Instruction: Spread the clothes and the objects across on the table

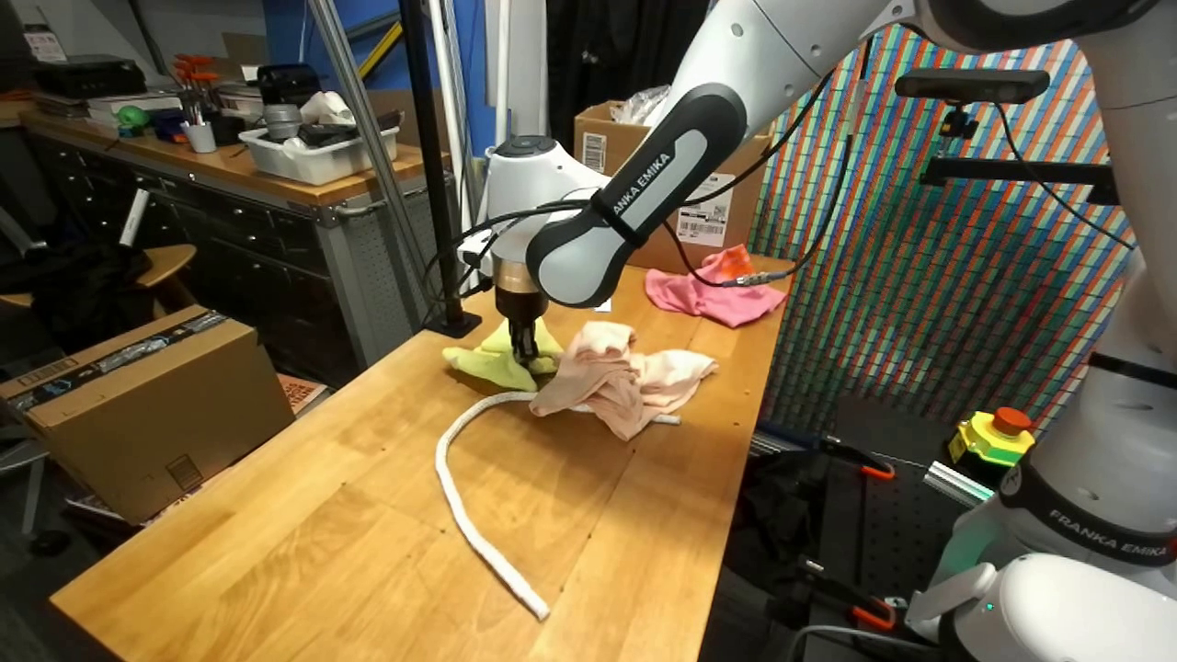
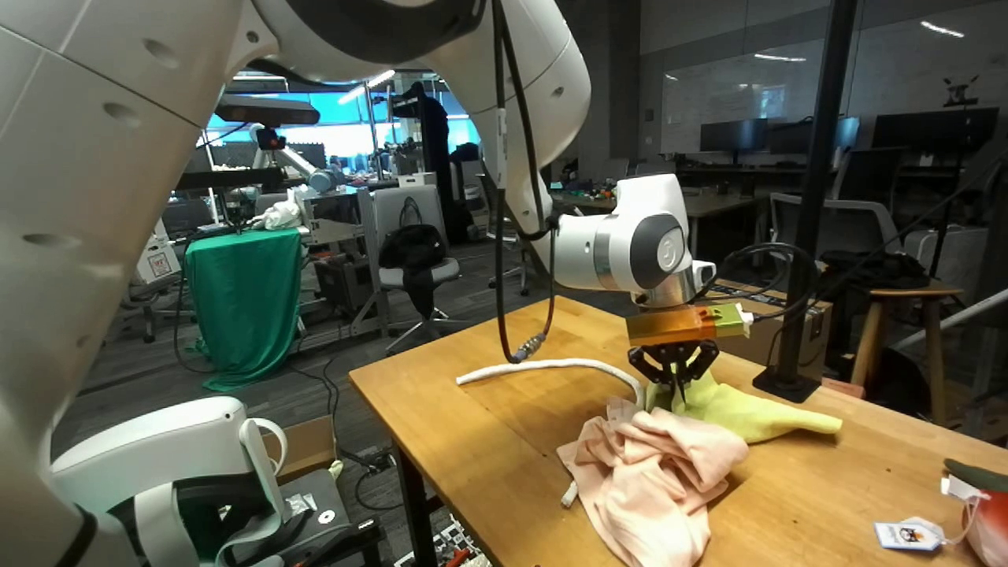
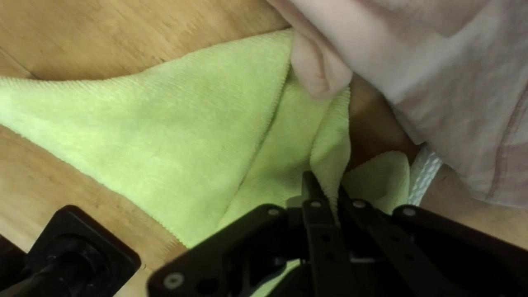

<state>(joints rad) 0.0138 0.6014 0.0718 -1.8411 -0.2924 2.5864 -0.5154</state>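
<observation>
A yellow-green cloth (image 1: 485,366) lies crumpled on the wooden table (image 1: 322,542); it also shows in an exterior view (image 2: 756,413) and the wrist view (image 3: 165,123). My gripper (image 1: 524,355) points down at it. In the wrist view the gripper (image 3: 326,189) is closed with a raised fold of the yellow-green cloth pinched between its fingers. A peach cloth (image 1: 611,382) lies bunched beside it, touching it and covering part of a white rope (image 1: 451,460). The rope curves across the table. A pink cloth (image 1: 713,294) with an orange patch lies at the table's far end.
A black post base (image 1: 452,322) stands at the table edge near the yellow-green cloth, also in the wrist view (image 3: 82,247). A cardboard box (image 1: 703,216) stands behind the pink cloth. A red-and-white item (image 2: 988,524) with a paper tag (image 2: 909,535) is partly in view.
</observation>
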